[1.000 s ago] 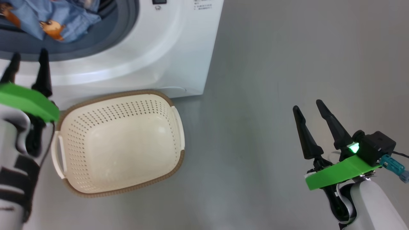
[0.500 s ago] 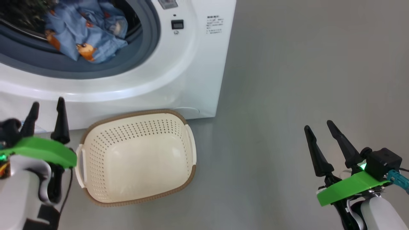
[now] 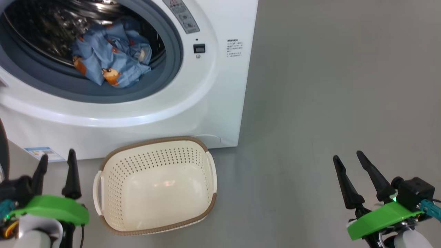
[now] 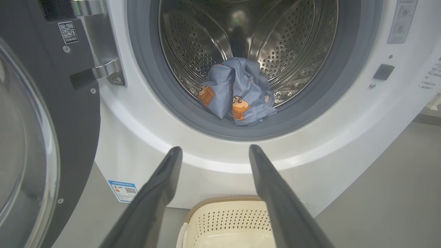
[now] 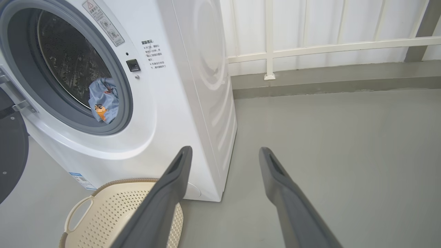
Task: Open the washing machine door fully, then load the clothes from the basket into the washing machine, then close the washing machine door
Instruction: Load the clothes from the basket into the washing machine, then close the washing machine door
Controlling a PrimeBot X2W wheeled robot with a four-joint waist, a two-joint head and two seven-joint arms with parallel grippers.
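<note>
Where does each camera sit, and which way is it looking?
Head view: up on the head, looking down at the washing machine, empty basket and floor; left hand and right hand show.
Left wrist view: on the left wrist, facing into the drum at the clothes, open door beside; its own fingers show.
Right wrist view: on the right wrist, facing the machine's corner and a white railing; its own fingers show.
All three share the clothes and the basket.
</note>
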